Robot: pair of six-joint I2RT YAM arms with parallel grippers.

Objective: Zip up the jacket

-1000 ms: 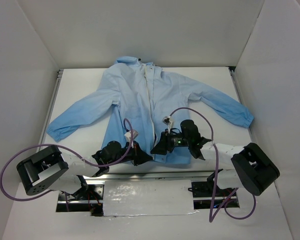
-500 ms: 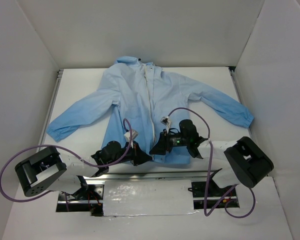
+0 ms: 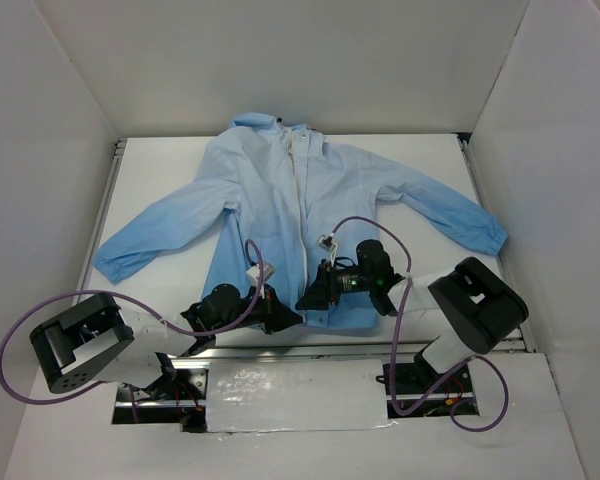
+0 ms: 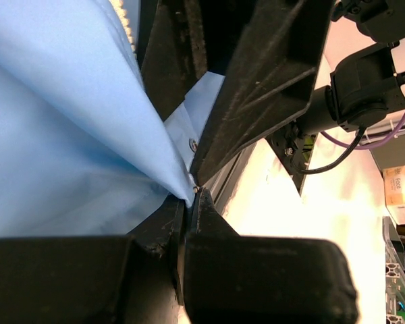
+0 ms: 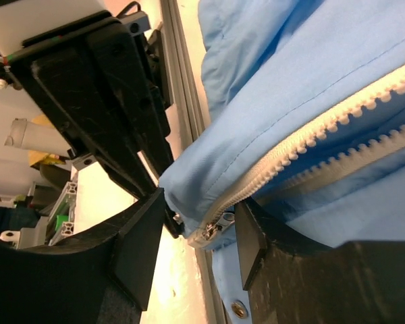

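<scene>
The jacket (image 3: pixel 270 200) lies spread on the white worktop (image 3: pixel 420 150) and stretches away from both pairs of fingers. Its sleeves reach out to either side and its collar is at the end farthest from them. Its hem is the part nearest the fingers, and both pairs meet there, just beside each other at the foot of the whitish zipper (image 3: pixel 302 215). The left fingers (image 3: pixel 283 315) are pressed together on a corner of the hem. In the left wrist view the blue cloth is drawn to a point that vanishes into the seam between them. The right fingers (image 3: pixel 308 298) sit just beyond the left fingers and to their right. In the right wrist view they stand a little apart, and a rounded fold of hem fills the gap and they stand around the cloth without pinching it. The bottom end of the zipper, with its small metal piece, hangs in that gap. Two rows of teeth lead away from the right fingers side by side. A metal rail (image 5: pixel 182 101) at the worktop's edge runs between the two pairs of fingers in that view
</scene>
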